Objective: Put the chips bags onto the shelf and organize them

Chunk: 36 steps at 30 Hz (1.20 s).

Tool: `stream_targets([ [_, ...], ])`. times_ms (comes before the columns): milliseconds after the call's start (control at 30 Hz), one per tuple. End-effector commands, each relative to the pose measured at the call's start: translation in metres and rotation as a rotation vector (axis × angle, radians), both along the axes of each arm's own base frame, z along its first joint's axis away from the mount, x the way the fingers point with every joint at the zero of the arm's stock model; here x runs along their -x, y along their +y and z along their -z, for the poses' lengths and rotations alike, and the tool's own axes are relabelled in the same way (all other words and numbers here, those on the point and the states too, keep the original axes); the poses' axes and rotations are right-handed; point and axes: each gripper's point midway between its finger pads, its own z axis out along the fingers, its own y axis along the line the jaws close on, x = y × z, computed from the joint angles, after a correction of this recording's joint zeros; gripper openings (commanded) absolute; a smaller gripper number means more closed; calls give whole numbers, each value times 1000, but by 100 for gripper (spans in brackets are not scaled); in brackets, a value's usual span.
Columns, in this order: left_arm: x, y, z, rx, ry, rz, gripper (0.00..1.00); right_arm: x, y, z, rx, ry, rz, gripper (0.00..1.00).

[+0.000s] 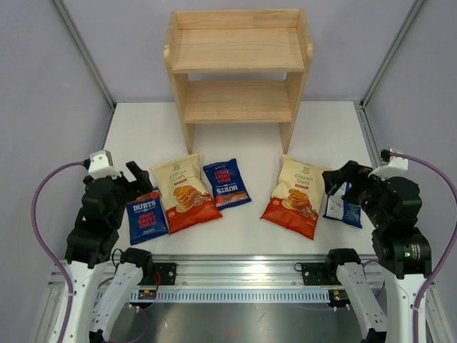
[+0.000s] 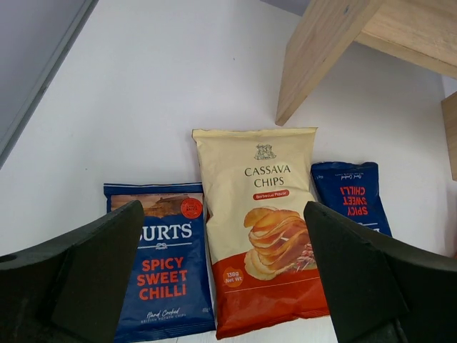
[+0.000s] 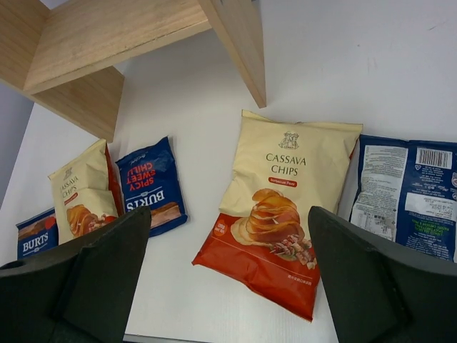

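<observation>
Five chips bags lie flat on the white table. From the left: a blue Burts bag, a Cassava Chips bag, a second Burts bag, a second Cassava Chips bag, and a blue bag lying back side up. The wooden shelf stands at the back with both tiers bare. My left gripper is open above the left bags. My right gripper is open above the right Cassava bag.
Grey walls enclose the table on the left, right and back. A metal rail runs along the near edge between the arm bases. The Cassava bags lie close to the shelf's feet.
</observation>
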Motion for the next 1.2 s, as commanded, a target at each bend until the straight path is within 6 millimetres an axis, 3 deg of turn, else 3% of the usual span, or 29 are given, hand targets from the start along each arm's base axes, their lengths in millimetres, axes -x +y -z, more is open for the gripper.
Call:
stream_targets([
  [0,-7,3,-8,19,-26,-41,99,-5,4,-13,8,-44,-32,100],
  [133,-12,2,0,43,15,-60,99,-4,6,-14,-5,-43,-34,100],
  [233,-22,-18,10,118,47,7,99,-3,13,-16,-59,-54,-55,100],
  [267,-23,-34,13,165,62,77,99,-6,16,-15,-79,-64,-63,99],
  [300,-30,-45,11,218,45,107,99,-5,20,-16,-96,-77,-81,99],
  [367,-38,-65,29,274,85,182,99,-4,29,-18,-140,-114,-122,99],
  [567,-89,-84,32,334,-4,259,99,3,46,-19,-238,-146,-196,99],
  [700,-120,-57,71,386,29,190,99,8,57,-19,-259,-125,-260,99],
  [733,-128,-34,77,396,21,138,99,9,59,-19,-261,-119,-274,99],
  [767,-134,-30,77,414,2,156,99,12,63,-20,-266,-114,-299,99],
  [800,-137,-22,98,431,37,144,99,13,65,-20,-263,-117,-314,99],
  [833,-141,-11,102,437,21,141,99,16,69,-20,-268,-114,-339,99],
  [867,-148,-15,92,436,-43,220,99,16,70,-20,-271,-113,-347,100],
  [900,-151,-13,108,455,-17,226,99,17,71,-20,-277,-113,-355,99],
  [967,-157,-10,117,452,-22,255,99,18,76,-21,-291,-124,-387,99],
  [1033,-162,-5,143,471,38,255,99,20,83,-24,-315,-128,-430,99],
  [1167,-167,8,174,546,108,198,98,23,90,-28,-333,-127,-484,99],
])
